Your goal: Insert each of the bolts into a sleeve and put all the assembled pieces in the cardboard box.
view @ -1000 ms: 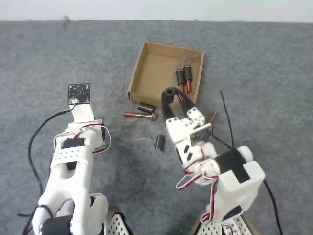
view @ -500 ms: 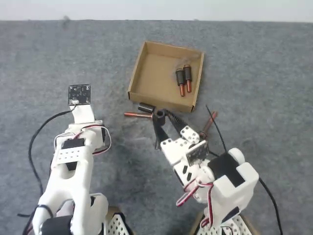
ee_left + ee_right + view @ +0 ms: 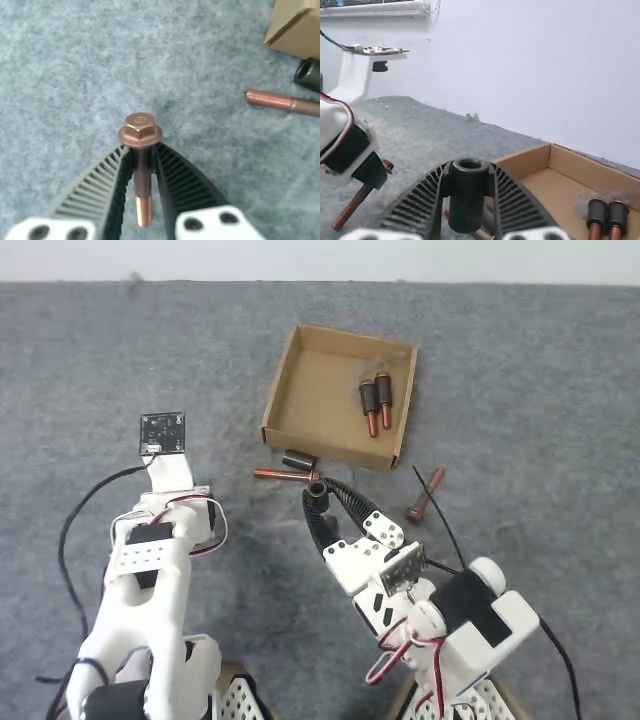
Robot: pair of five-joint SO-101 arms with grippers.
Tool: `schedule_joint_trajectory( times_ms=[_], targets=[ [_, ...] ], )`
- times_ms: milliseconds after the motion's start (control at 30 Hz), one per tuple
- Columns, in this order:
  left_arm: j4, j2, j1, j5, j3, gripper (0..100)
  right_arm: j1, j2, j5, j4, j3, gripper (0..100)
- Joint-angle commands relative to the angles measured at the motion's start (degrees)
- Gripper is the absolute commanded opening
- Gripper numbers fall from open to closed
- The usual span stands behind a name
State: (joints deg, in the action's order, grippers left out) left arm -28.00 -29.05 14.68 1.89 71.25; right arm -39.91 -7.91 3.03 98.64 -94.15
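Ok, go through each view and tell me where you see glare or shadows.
High view: soft, even light, no hard shadows on the carpet. Left wrist view: a mild highlight on the head of the bolt. Right wrist view: bright white wall, dull sheen on the rim of the sleeve.

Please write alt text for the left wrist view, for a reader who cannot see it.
The left claw grips a copper bolt by its shank, the hexagonal head sticking out in front, above grey carpet. Farther off lie a second bolt, a black sleeve and a corner of the cardboard box.
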Motion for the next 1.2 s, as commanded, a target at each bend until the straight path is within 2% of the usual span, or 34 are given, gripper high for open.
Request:
schedule_joint_trajectory(
  times_ms=[0, 200, 433, 500, 767, 833, 967, 1167],
  targets=[
    [1.76, -2.90, -0.62, -0.53, -0.84, 2, 0.22, 2.77, 0.35, -1.01, -1.67, 0.6],
    [8.53, -2.99, -5.45, -0.53, -0.66, 1, 0.22, 2.77, 0.35, -1.27, -1.58, 0.6],
    [25.67, -2.99, -10.55, -0.44, -1.19, 1, 0.13, 2.77, 0.26, -1.80, -1.41, 0.6],
    [28.22, -2.99, -11.78, -0.35, -2.68, 1, -0.66, 2.77, 0.26, -3.47, -1.41, 0.6],
    [26.46, -3.16, -13.19, -0.26, -12.79, 1, -1.27, 2.77, 0.26, -4.00, -0.70, 0.6],
    [24.79, -4.31, -15.12, 2.55, -14.20, 1, -1.27, 2.77, 0.26, -4.09, -0.44, 0.6],
    [22.15, -11.69, -20.04, 10.37, -12.97, 1, -1.27, 2.77, 0.26, -4.09, -0.53, 0.6],
    [20.84, -24.88, -24.00, 10.99, -6.20, 1, -1.27, 2.77, 0.26, -4.09, -0.53, 0.6]
  ],
)
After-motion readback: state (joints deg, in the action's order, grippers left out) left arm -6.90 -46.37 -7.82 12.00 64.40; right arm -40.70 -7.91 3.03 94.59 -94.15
